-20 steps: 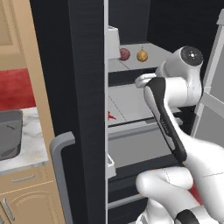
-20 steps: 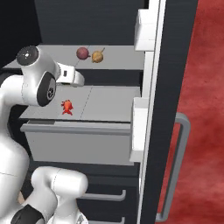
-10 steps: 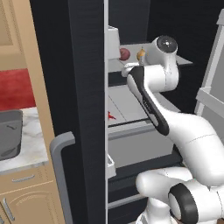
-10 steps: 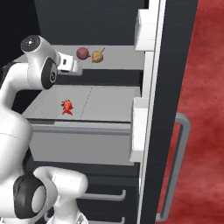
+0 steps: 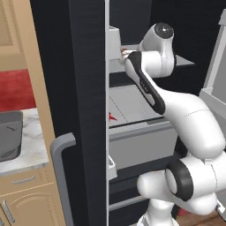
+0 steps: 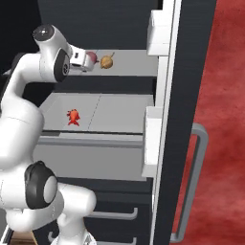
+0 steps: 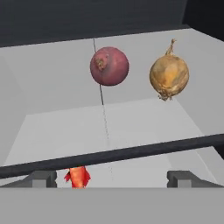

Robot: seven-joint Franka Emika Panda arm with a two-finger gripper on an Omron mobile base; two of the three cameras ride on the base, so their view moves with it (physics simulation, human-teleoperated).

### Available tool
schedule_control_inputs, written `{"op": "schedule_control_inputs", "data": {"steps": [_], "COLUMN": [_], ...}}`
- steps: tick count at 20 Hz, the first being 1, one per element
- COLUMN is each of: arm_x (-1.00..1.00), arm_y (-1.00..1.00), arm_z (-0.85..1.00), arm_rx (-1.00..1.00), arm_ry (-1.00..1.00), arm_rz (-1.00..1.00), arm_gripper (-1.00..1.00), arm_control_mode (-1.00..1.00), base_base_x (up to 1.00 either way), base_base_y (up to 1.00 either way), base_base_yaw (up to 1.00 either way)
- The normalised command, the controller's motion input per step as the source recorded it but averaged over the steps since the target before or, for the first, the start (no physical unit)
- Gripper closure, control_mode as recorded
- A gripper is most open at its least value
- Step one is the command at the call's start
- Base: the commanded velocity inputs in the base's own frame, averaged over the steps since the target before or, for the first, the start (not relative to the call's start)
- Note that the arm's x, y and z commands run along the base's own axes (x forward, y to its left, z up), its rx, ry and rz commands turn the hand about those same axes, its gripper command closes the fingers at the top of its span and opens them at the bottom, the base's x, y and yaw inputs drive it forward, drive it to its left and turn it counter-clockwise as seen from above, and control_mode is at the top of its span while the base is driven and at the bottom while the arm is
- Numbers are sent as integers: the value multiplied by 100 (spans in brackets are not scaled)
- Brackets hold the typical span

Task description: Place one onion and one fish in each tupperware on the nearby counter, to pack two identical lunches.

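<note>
A purplish-red onion [image 7: 109,66] and a yellow-brown onion [image 7: 169,75] sit side by side on the fridge's upper shelf. My gripper [image 7: 112,179] is open and empty, level with them and a short way in front, aimed nearer the red one. From the right base view the gripper [image 6: 81,61] half hides the red onion [image 6: 92,57], with the yellow onion [image 6: 106,62] just to its right. One red-orange fish [image 6: 73,116] lies on the lower shelf, its tip also showing by the door edge [image 5: 111,116]. A dark grey tupperware [image 5: 9,134] rests on the marble counter to the left.
A dark shelf edge bar [image 7: 131,153] crosses low in the hand view. The open fridge door with white bins [image 6: 160,28] and a grey handle [image 6: 194,182] stands to the right. Another dark door with its handle [image 5: 62,176] stands between fridge and counter. A grey drawer front [image 6: 91,153] lies under the fish.
The arm has risen and reached left and deeper, from over the lower shelf up to the upper shelf, closing on the onions. The jaws have stayed open.
</note>
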Motion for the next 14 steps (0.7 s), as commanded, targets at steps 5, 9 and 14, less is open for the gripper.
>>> {"op": "schedule_control_inputs", "data": {"steps": [5,9,14], "arm_x": [55,61,65], "arm_y": [0,9,11], "arm_z": [0,0,0], "arm_rx": [0,0,0], "arm_ry": [0,0,0], "arm_rz": [0,0,0], "arm_gripper": [-100,-100,-100], "arm_control_mode": [-100,-100,-100], "base_base_x": [0,0,0], "base_base_y": [0,0,0], "base_base_yaw": [0,0,0]}}
